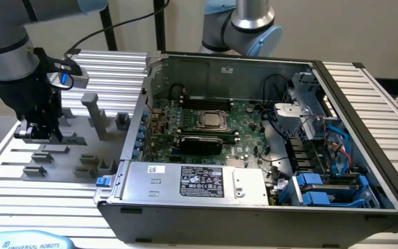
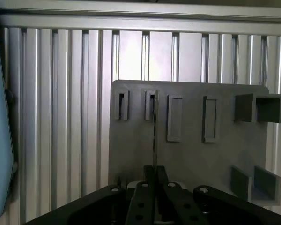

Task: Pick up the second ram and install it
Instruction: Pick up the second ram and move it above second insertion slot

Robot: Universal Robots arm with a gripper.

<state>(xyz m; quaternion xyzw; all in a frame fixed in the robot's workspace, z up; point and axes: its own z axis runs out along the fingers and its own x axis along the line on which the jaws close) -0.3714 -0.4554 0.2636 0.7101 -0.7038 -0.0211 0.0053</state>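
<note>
The second ram (image 2: 154,136) appears edge-on as a thin dark line, running from the second slot of the grey holder plate (image 2: 192,154) back to my fingers. My gripper (image 2: 154,176) is shut on it, with the black fingers (image 2: 143,187) pressed close on both sides. In the exterior view my gripper (image 1: 39,136) hangs low over the grey holder plate (image 1: 74,148), at that view's left, well away from the open computer case (image 1: 365,171). The green motherboard (image 1: 244,116) lies inside the case with its long black memory slots (image 1: 199,141) above the processor socket.
Grey blocks and an upright post (image 1: 91,114) stand on the holder plate. The case's power supply (image 1: 192,181) and blue drive bays (image 1: 323,189) sit along its near side. A second arm's base (image 1: 247,26) stands behind the case. Ribbed aluminium table (image 2: 61,117) surrounds everything.
</note>
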